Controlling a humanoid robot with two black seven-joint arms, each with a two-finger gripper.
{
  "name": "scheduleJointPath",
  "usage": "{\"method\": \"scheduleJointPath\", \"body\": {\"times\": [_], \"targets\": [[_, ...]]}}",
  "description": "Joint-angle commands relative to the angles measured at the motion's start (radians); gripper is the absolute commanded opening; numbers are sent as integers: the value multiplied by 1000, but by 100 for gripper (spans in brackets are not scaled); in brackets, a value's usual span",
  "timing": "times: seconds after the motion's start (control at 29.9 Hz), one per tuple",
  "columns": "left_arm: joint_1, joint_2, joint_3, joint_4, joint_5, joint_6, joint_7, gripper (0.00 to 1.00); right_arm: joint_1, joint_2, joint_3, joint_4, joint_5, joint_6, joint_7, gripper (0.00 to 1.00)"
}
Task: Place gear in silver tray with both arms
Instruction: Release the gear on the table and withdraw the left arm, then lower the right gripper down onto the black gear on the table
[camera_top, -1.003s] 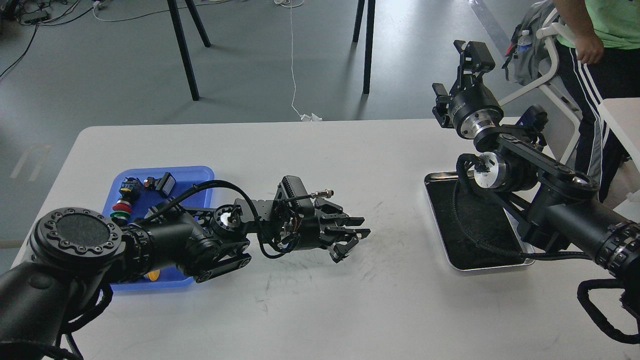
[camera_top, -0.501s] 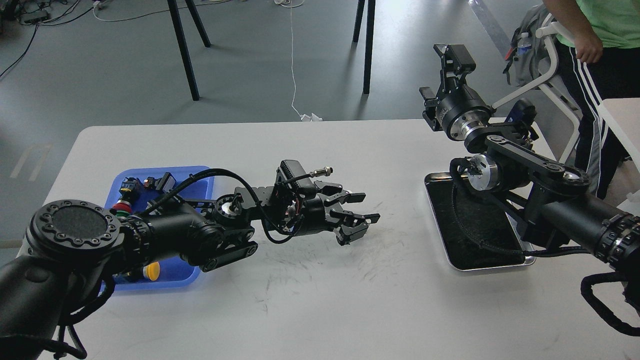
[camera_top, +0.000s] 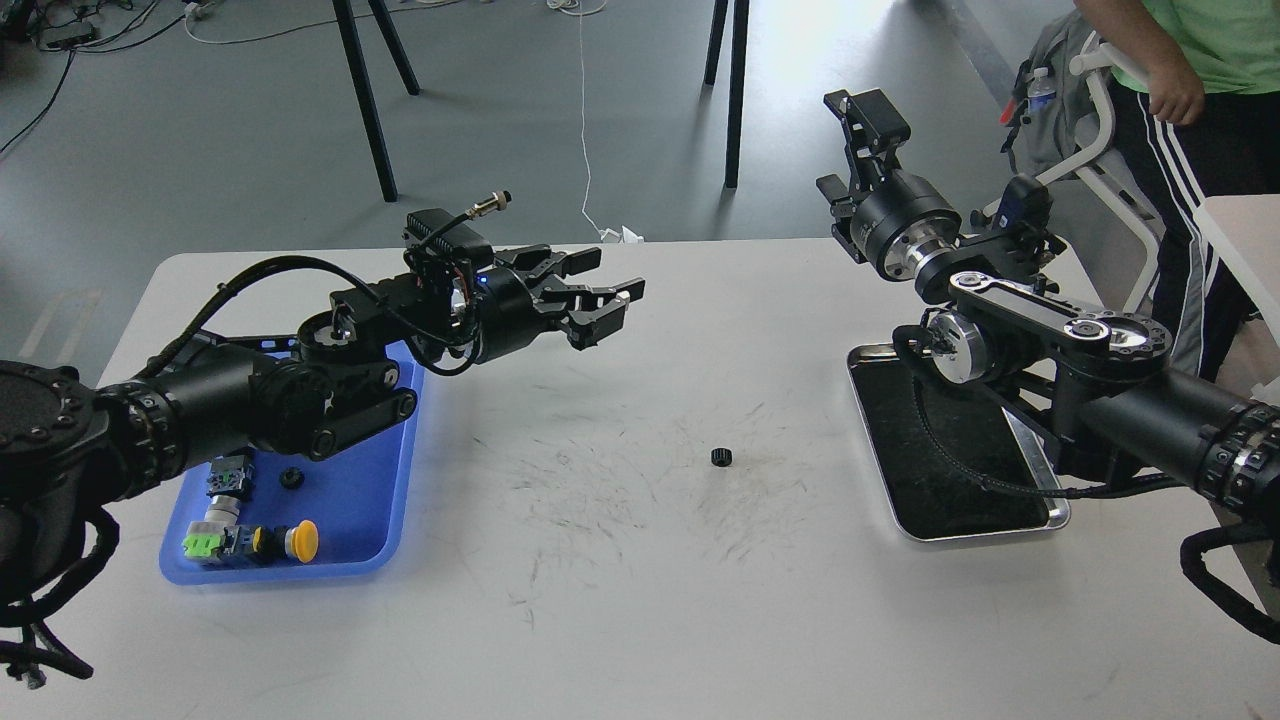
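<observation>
A small black gear (camera_top: 721, 457) lies alone on the white table (camera_top: 640, 600), between the two trays. The silver tray (camera_top: 1040, 520) with its dark bottom sits at the right, partly under my right arm. My left gripper (camera_top: 608, 295) is open and empty, raised above the table up and left of the gear. My right gripper (camera_top: 848, 140) points up and away past the table's far edge, above the tray's far end; its fingers cannot be told apart. Another small black gear (camera_top: 291, 478) lies in the blue tray.
The blue plastic tray (camera_top: 380, 520) at the left holds switches and a yellow push button (camera_top: 300, 539). A person in a green shirt (camera_top: 1200, 50) stands by a white chair at the far right. Black stand legs (camera_top: 365, 100) rise behind the table.
My left gripper let the gear go on the table, then rose and pulled back left toward the blue tray. My right arm shifted slightly left.
</observation>
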Motion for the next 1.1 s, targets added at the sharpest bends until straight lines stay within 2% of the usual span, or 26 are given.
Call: {"method": "scheduleJointPath", "body": {"times": [0.0,0.27,0.4,0.5,0.57,0.64,0.67,0.74,0.87,1.07], "targets": [[9,45,-75,-7,-111,2,0,98,20,1,-9,1,-2,-3,0,98],[66,164,-207,-8,-369,-31,0,98,56,-5,-49,61,-83,-31,8,97],[81,207,-290,-1,-479,-116,0,98,95,-14,-127,56,-203,-15,11,98],[86,241,-348,2,-539,-203,0,98,139,-31,-228,64,-221,43,13,99],[86,244,-380,10,-565,-245,0,98,173,-45,-283,72,-214,96,40,99],[92,247,-413,15,-594,-255,0,98,199,-57,-331,82,-214,141,115,99],[98,247,-426,18,-611,-257,0,98,216,-65,-365,92,-230,156,133,99],[101,257,-468,15,-663,-275,0,98,253,-71,-446,104,-231,173,133,99],[126,261,-551,22,-798,-416,0,98,329,-74,-610,139,-264,175,133,99],[130,255,-574,32,-874,-475,0,98,418,-96,-713,190,-500,169,133,99]]}}
